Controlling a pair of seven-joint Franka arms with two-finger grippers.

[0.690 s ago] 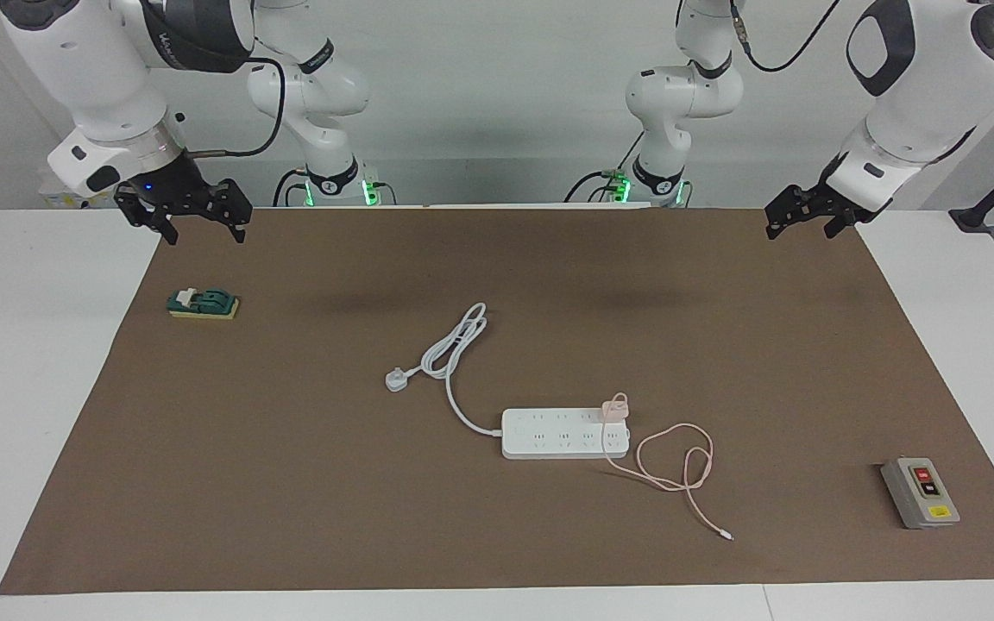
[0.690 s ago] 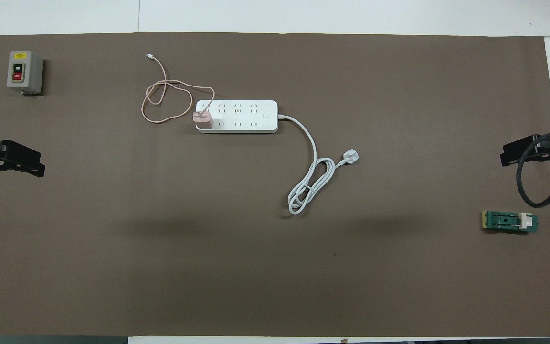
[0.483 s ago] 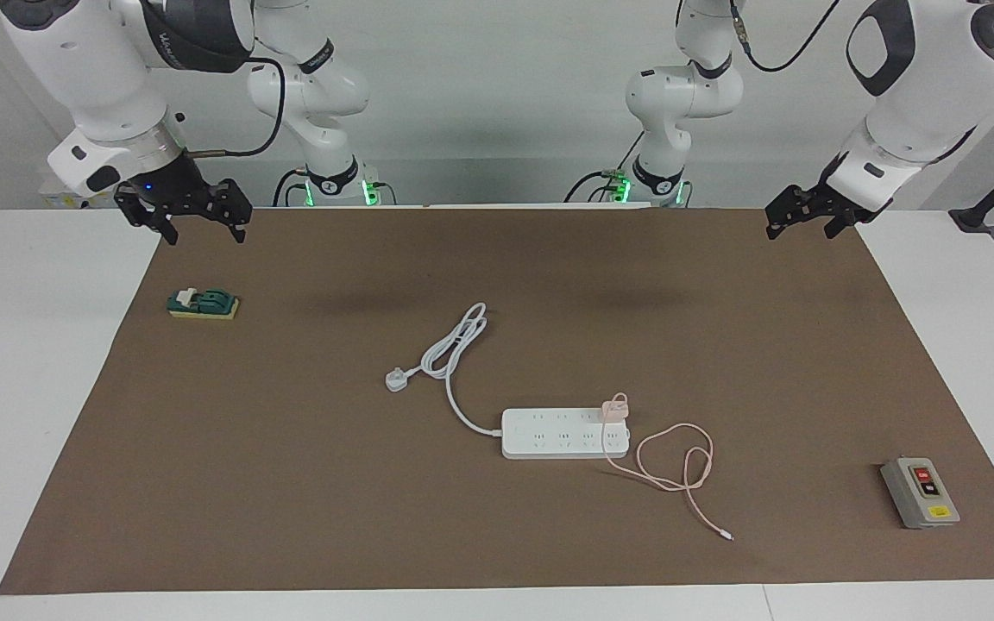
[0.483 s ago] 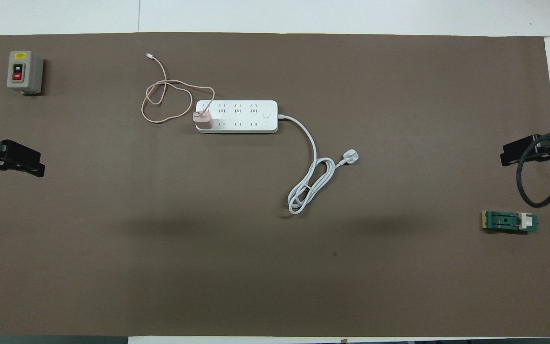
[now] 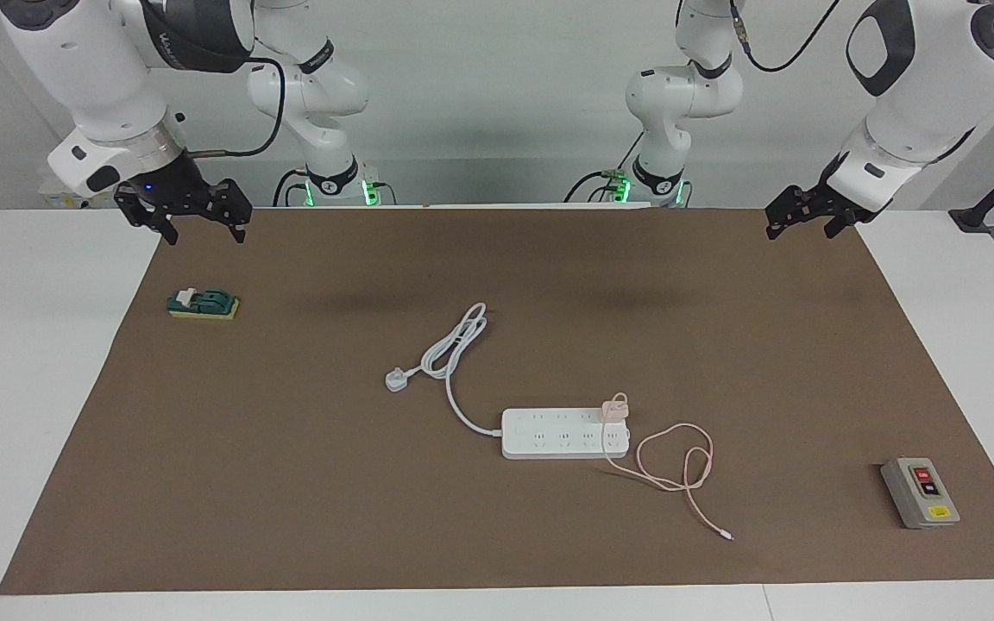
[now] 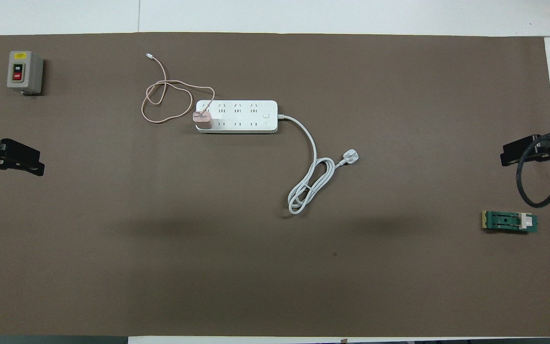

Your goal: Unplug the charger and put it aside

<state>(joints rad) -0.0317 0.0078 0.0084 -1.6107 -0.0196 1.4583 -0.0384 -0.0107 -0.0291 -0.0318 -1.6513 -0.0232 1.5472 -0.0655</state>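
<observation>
One white desk (image 5: 31, 388) carries a single flat brown mat (image 5: 290, 483) with a dull, matte face, and everything else lies on that mat. Two hands hang in the air at the mat's ends. The right hand (image 5: 201, 226) is black and hovers over the middle of the mat's edge at the right arm's end, its two fingers spread well apart and holding nothing. The left hand (image 5: 802, 228) hovers over the middle of the mat's edge at the left arm's end and touches nothing; its fingers look parted, though seen at this angle I cannot tell how far.

One white power strip (image 6: 237, 116), a long smooth block with rounded ends, lies about midway between the two hands. Its thick white cord (image 6: 311, 181) runs toward the right hand in a folded loop that ends in one white plug. One charger (image 6: 203, 120), a small pale pink cube, is plugged into the strip's end toward the left hand, well apart from both hands. Its thin pink cable (image 6: 167, 98) curls in loose loops beside the strip.

One grey box (image 6: 25, 71) with red and black buttons sits at the left hand's end of the mat. One small green block (image 6: 510, 221) on a yellow base lies below the right hand.
</observation>
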